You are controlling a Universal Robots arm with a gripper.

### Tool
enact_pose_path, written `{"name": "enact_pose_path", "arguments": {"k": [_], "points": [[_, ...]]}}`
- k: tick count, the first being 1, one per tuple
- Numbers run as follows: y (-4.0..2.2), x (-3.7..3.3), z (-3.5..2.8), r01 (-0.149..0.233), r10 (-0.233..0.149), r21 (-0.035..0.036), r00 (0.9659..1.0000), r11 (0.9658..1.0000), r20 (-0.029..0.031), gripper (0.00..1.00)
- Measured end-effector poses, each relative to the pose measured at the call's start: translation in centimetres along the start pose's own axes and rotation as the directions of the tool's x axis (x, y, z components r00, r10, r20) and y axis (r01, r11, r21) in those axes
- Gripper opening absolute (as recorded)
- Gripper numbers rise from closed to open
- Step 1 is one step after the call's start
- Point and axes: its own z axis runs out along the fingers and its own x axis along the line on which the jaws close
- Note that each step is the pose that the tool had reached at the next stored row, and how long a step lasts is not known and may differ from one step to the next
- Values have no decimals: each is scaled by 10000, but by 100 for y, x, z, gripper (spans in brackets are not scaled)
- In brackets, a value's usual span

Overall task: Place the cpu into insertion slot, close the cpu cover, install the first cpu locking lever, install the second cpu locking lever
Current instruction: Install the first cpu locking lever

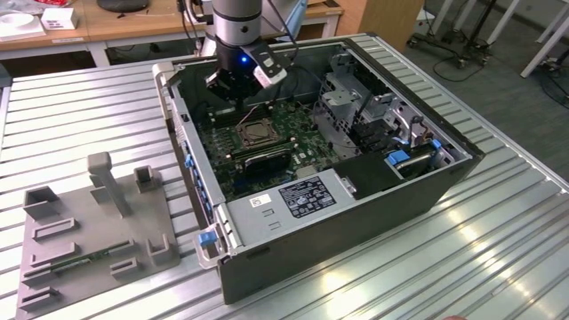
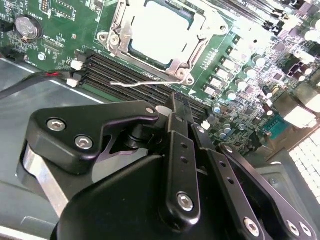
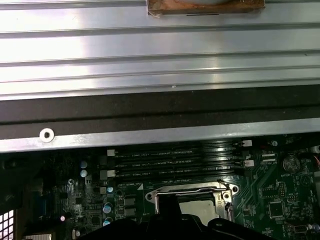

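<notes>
**Risks**
- A thin wire lever (image 2: 131, 84) lies loose across the memory slots (image 2: 107, 67), just beside the socket's edge. It does not look hooked down.
- The jaws are together with nothing seen between them. Their tip sits just beside the lever's near end, low over the board.
- Judgement: closed jaws make a narrow contact, so a push landing off the wire could skid onto the slots or the small capacitors (image 2: 235, 75) and scrape them.
- The wire could also spring out from under the tip.
- The cpu (image 2: 165, 25) sits in the socket, its pale top showing through the cpu cover (image 2: 112, 37).
- The cover seems to lie flat around the chip. With the lever free it may lift, and the chip could shift.

**Surroundings, from the exterior view's left**
- A grey fixture block (image 1: 98, 227) rests on the slatted metal surface (image 1: 53, 127), well apart from the open computer case (image 1: 356, 227).
- The arm (image 1: 236, 27) reaches down into the case's far end.
- The power supply (image 1: 302, 197) lies on the near side of the socket, and the drive cage (image 1: 351, 100) stands to its right.

**In the way**
- A red-and-black cable (image 2: 30, 80) runs near the jaws.
- The case wall (image 3: 150, 135) is close beside the slots and leaves little room there.
</notes>
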Motion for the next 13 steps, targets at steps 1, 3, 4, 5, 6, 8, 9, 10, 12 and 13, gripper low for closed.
{"name": "enact_pose_path", "arguments": {"k": [1,3,4,5,6,8,9,10,12,13], "points": [[1,-10,0,-1,1,2,10000,10000,-3,11],[3,-41,3,0,0,1,10000,10000,-8,11],[4,-54,3,0,0,2,10000,10000,-11,11],[4,-60,3,3,-3,2,10000,10000,-12,11],[4,-61,4,2,-2,1,10000,10000,-12,11],[4,-61,4,5,-5,1,10000,10000,-12,11],[4,-61,4,5,-5,1,10000,10000,-12,11],[4,-61,4,6,-6,1,10000,10000,-12,11],[5,-61,4,6,-6,-2,10000,10000,-12,11],[5,-61,4,6,-6,-2,10000,10000,-12,11]]}}
